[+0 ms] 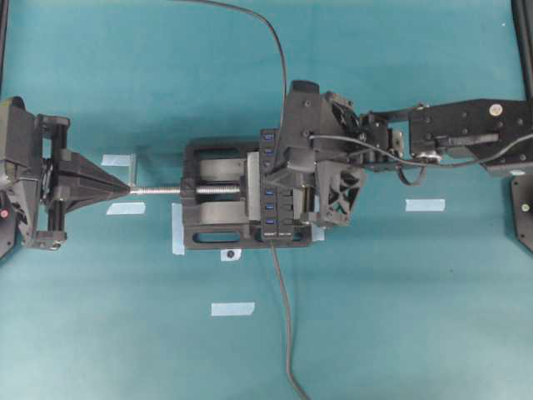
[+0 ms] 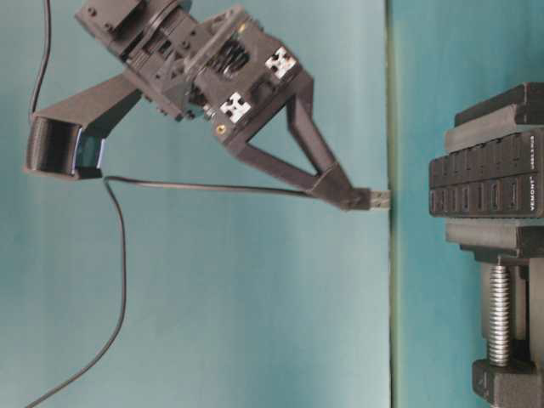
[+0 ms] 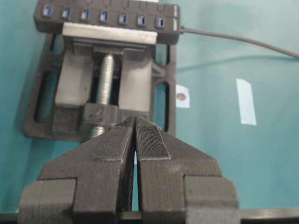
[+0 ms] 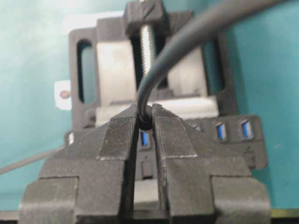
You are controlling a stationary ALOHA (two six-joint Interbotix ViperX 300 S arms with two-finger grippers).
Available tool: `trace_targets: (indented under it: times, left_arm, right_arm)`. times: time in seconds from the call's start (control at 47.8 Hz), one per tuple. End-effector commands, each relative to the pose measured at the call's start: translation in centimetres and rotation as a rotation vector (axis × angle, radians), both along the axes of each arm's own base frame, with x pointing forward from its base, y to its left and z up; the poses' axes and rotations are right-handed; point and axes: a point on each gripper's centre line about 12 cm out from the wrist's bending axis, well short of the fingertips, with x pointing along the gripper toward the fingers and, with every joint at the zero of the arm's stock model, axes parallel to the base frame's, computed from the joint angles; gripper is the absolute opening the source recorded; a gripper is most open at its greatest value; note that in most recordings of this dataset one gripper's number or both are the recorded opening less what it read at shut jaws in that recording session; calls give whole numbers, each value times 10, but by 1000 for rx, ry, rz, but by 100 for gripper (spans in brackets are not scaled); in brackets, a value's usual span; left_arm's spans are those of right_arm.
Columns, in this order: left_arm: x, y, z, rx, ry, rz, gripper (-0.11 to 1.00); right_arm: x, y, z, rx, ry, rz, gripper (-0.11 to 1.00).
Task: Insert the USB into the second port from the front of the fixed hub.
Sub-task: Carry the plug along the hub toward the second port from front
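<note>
right gripper (image 2: 350, 197): pinching the USB (image 2: 380, 200), hovering apart from the fixed hub (image 2: 489, 183)
left gripper (image 3: 135, 140): sitting pressed together, holding nothing

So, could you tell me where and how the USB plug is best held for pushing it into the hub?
Grip the USB on its black body just behind the metal tip, as the right hand does now, fingers closed on its two flat sides. That leaves the tip sticking out free toward the fixed hub, while the cable trails back clear of the fingers.
</note>
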Motion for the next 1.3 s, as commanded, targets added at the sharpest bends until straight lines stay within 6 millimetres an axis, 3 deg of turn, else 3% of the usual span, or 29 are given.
trace_targets:
  times: [0.0,0.565,1.277]
  left_arm:
    - [4,0,9,0,-28,2,0]
    - [5,0,10,0,-31,0,0]
    - [5,0,11,0,-34,2,0]
  right_arm:
    - [1,5,7,13,-27,0,6]
    - [9,18,-20,25,18,23,6]
    - [11,21,-32,25,45,29,6]
